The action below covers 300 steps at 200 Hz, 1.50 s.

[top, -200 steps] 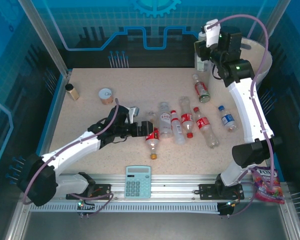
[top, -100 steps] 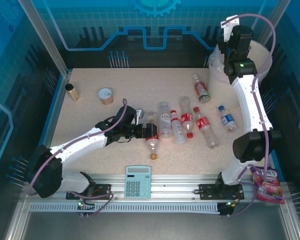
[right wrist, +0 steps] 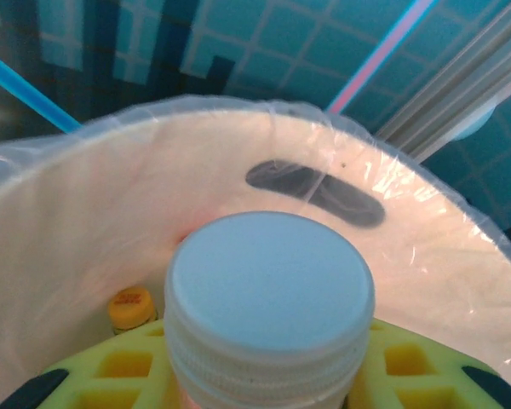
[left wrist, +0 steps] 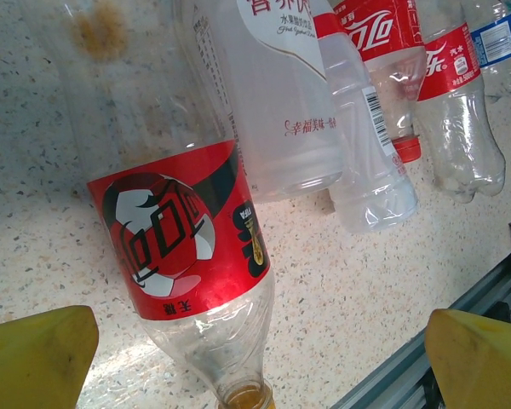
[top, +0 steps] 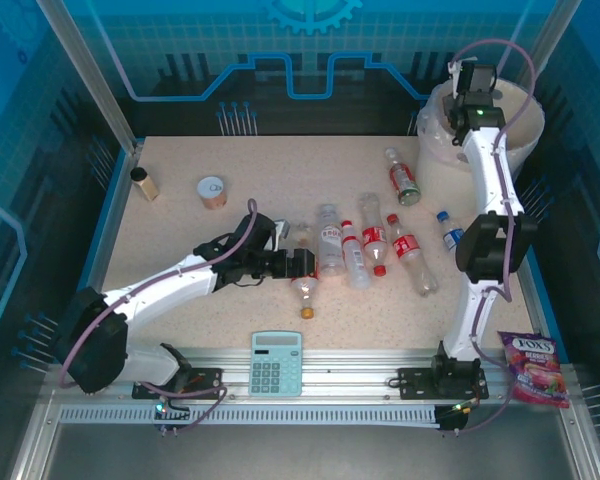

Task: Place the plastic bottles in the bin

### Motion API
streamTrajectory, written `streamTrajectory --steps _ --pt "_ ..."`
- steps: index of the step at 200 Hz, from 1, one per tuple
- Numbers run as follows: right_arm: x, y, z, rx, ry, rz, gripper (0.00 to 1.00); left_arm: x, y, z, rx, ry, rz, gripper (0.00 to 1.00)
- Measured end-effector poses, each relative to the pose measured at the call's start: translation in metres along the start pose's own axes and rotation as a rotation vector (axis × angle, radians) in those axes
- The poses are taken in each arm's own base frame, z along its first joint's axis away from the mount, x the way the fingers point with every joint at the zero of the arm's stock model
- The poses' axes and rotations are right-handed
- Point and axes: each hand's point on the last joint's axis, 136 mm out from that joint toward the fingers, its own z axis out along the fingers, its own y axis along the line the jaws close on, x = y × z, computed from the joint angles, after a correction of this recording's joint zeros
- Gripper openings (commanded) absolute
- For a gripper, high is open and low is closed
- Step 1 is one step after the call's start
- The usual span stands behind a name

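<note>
Right wrist: right pincer [right wrist: 268, 371] is clamping a white-capped bottle [right wrist: 268, 294] above the cream bin [right wrist: 102, 213].
Left wrist: left pincer [left wrist: 255, 366] is gaping wide astride a red-labelled clear bottle [left wrist: 183, 234] lying on the surface [left wrist: 25, 247].

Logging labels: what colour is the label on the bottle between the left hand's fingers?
Label: red with a black-and-white design; best in left wrist view.

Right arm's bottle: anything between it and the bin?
Nothing visible. The right pincer holds the white-capped bottle right over the bin's open mouth. The liner bag lies against the wall, not across the opening. One yellow-capped bottle sits low inside, left of the drop.
</note>
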Motion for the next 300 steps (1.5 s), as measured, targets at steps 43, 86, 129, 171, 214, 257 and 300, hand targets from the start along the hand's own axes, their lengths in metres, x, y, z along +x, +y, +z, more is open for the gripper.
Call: streamTrajectory --steps 43,86,129,171,214,257,300 --pt "0.032 -0.009 0.031 0.008 0.117 0.022 0.09 -0.001 0.000 0.001 0.003 -0.003 -0.001 0.99" --pt "0.066 -0.002 0.049 -0.014 0.219 0.024 0.22 0.000 0.001 0.003 -0.002 0.003 -0.003 0.99" --pt "0.073 0.005 0.052 -0.041 0.240 0.050 0.55 0.004 0.007 0.011 -0.019 0.024 -0.010 0.99" --pt "0.059 -0.001 0.046 -0.042 0.208 0.073 0.85 0.011 0.013 0.019 -0.041 0.055 -0.016 0.99" --pt "0.049 -0.005 0.038 -0.050 0.185 0.091 0.94 0.019 0.015 0.025 -0.057 0.087 -0.014 0.99" --pt "0.029 -0.015 0.010 -0.073 0.142 0.125 1.00 0.019 0.019 0.025 -0.087 0.088 -0.012 0.99" --pt "-0.012 -0.034 -0.059 -0.137 0.021 0.214 1.00 0.025 0.021 0.032 -0.111 0.110 -0.008 0.99"
